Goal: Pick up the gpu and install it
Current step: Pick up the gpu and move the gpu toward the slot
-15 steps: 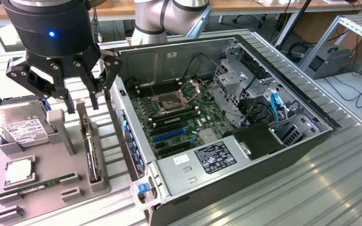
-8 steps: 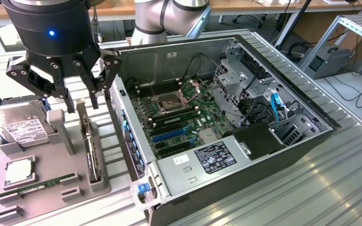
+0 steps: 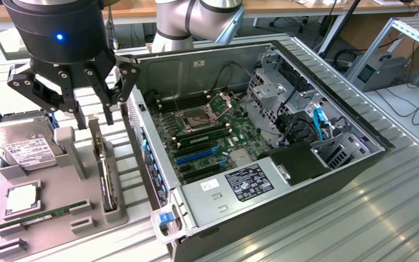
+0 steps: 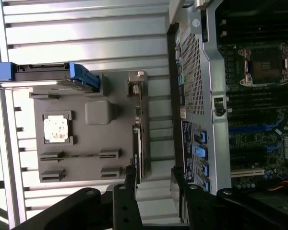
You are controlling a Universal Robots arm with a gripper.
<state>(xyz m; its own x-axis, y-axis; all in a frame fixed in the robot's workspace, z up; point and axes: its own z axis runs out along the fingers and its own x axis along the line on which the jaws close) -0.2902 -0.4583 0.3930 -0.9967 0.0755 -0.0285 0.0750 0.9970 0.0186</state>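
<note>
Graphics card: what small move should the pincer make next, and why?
Probably a short straight descent: the open pincer hangs above the graphics card, which stands on edge in the grey holder, not yet gripped.

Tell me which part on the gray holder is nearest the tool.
The gpu, standing on edge beside the computer case; the open tool hangs above its end. The hard drive, CPU and RAM stick sit farther off.

Bright, even light from above fills both views. Broad glare streaks the ribbed metal table (image 3: 355, 218) and washes its slats almost white in the wrist view. The inside of the computer case (image 3: 187, 68) lies in soft shade. The gripper (image 4: 153, 182) shows as a near-black silhouette.
</note>
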